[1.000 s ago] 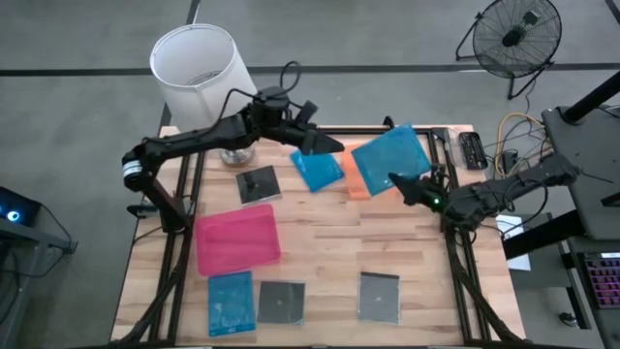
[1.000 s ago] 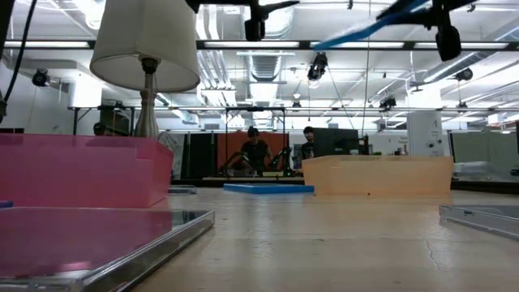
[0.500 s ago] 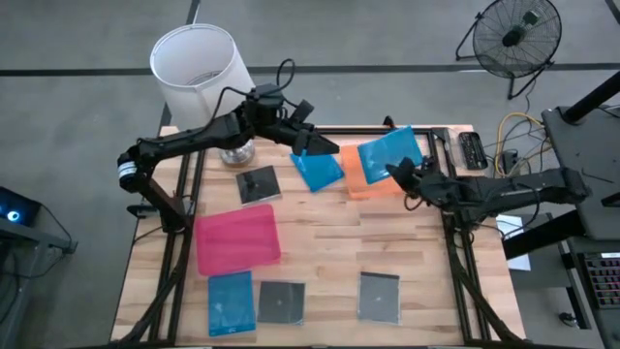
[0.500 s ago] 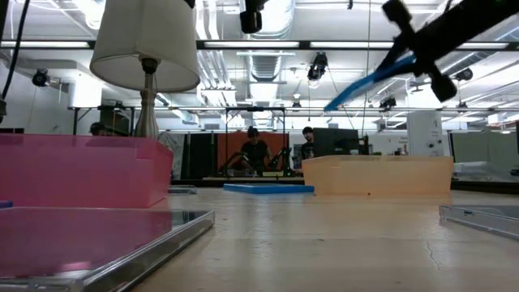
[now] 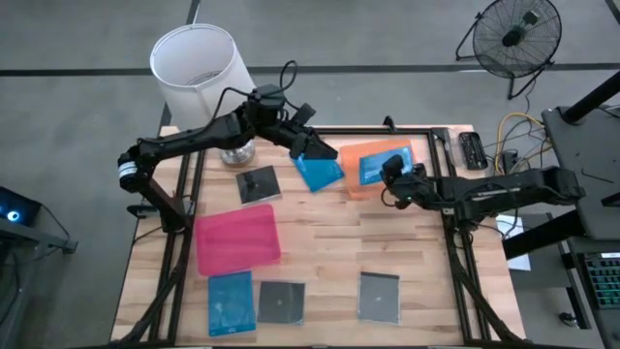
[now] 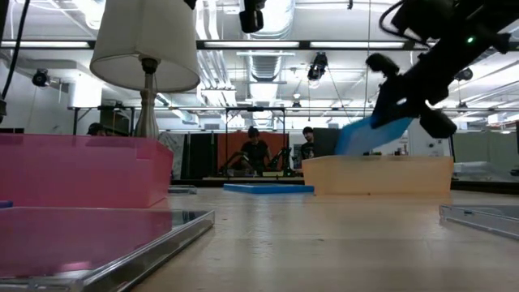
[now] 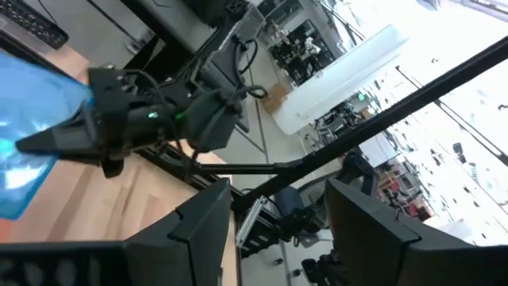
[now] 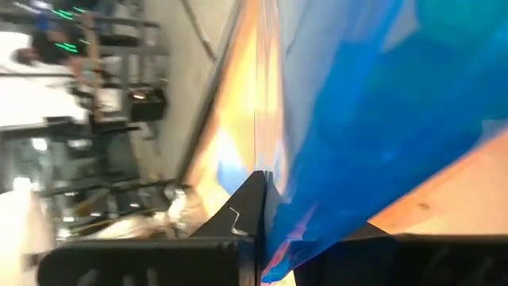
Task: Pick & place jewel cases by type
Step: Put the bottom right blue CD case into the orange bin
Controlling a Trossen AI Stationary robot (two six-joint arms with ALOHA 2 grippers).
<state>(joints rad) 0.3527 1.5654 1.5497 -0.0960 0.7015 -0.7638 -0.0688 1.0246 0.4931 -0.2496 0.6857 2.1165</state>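
My right gripper [image 5: 391, 176] is shut on a translucent blue jewel case [image 5: 385, 161], which tilts over the orange tray [image 5: 355, 182]; the low view shows that case [image 6: 371, 135] at the tray's rim [image 6: 381, 166]. My left gripper [image 5: 312, 143] hangs open and holds nothing, above a second blue case [image 5: 318, 171] that lies flat on the table beside the tray. A dark case [image 5: 257, 184] lies left of that one. A third blue case [image 5: 231, 302] and two dark cases [image 5: 282, 301] [image 5: 379, 296] lie flat along the near edge. My right gripper pinches the blue jewel case between its two fingers [image 8: 252, 208] at one edge [image 8: 317, 214]. It reaches in from the table's right, slanting down. The case is tilted, with its free end [image 6: 345, 146] lowest, at the orange tray's rim. I cannot tell whether that end touches the tray.
A pink tray [image 5: 238, 238] sits left of centre. A white-shaded lamp [image 5: 199, 66] stands at the far left corner, beside my left arm. Bare wood lies between the trays and the near row of cases. A fan [image 5: 513, 34] and cables lie off the table's right side.
My right gripper has moved toward the table's left and down, staying shut on the blue case. The case has come down from high above the table to the orange tray's rim and tipped so that its free end points down. My left arm has hardly moved.
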